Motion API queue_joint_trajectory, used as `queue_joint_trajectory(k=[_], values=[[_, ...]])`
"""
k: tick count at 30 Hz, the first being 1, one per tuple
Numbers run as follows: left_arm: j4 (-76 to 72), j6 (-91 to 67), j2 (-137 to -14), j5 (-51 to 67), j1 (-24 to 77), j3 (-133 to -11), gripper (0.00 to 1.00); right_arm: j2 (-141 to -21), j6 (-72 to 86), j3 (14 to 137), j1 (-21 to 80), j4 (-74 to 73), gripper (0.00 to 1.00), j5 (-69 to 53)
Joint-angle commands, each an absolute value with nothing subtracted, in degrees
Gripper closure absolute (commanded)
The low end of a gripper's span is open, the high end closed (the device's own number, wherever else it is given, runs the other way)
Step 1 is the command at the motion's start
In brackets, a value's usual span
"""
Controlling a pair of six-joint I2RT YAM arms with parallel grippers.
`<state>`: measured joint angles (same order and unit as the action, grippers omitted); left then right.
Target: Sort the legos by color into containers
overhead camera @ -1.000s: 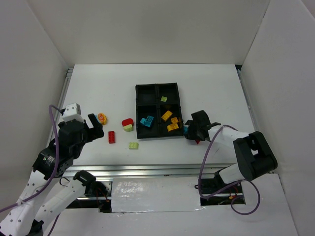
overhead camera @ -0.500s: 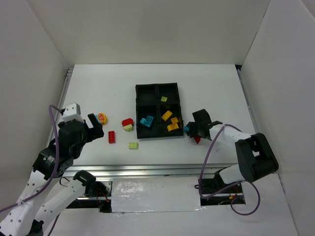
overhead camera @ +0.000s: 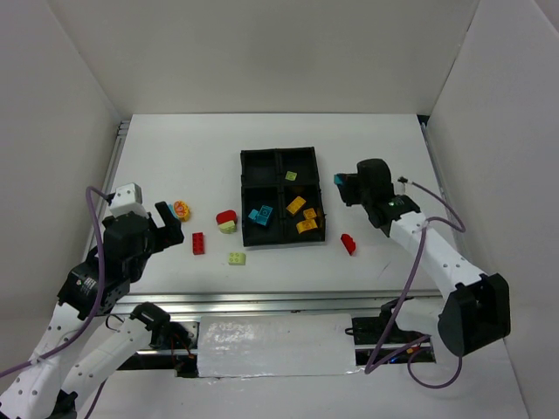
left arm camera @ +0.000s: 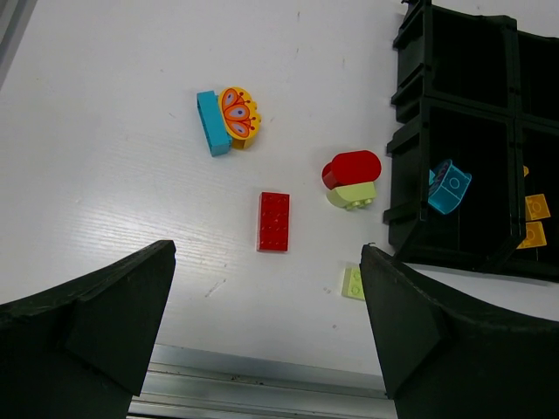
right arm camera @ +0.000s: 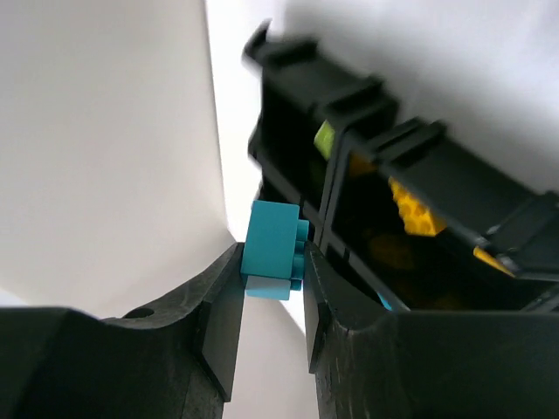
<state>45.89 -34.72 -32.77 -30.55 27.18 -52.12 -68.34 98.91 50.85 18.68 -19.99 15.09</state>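
Am clamping right gripper [right arm camera: 271, 266] on cyan brick [right arm camera: 272, 240], hovering just off tray [overhead camera: 278, 155] right edge. Cyan bricks [overhead camera: 254, 230] lying across tray, near-left quarter. Left gripper [left arm camera: 266, 323] hanging spread, empty, well left of tray.

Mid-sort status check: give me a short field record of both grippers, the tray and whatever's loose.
black four-compartment plastic tray: near-left cyan bricks; near-right orange bricks; far-right one lime brick
right gripper: shut on small cyan plastic brick, raised beside tray's right side
left gripper: open, nothing held, above white table
loose: flat red brick, lime plate, red-on-lime stack, orange butterfly piece, small red piece right of tray
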Motion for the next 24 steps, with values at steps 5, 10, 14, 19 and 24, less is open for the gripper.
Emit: queue_joint_trajectory(k=[5, 10, 14, 19, 24], values=[[45.17, -35.16, -32.87, -31.99, 27.16, -51.86, 0.01, -80.31, 73.06, 62.56, 27.59, -8.35, 0.97, 2.29], [45.26, -35.25, -33.05, -32.17, 27.16, -51.86, 0.01, -92.78, 66.71, 75.3, 34.18, -19.22, 0.91, 6.4], [45.09, -35.16, -33.31, -31.91, 27.25, -51.77, 0.0, -97.81, 65.66, 75.41, 34.45, -17.58, 0.82, 3.79], [44.91, -34.72, -34.27, -31.29, 27.16, -51.86, 0.01, -100.54, 63.9, 77.42, 36.12, -18.45, 0.63, 3.34], [44.74, -34.54, -34.63, -31.03, 27.16, -51.77, 0.01, -103.53, 61.0, 80.67, 36.56, -19.95, 0.22, 1.58]])
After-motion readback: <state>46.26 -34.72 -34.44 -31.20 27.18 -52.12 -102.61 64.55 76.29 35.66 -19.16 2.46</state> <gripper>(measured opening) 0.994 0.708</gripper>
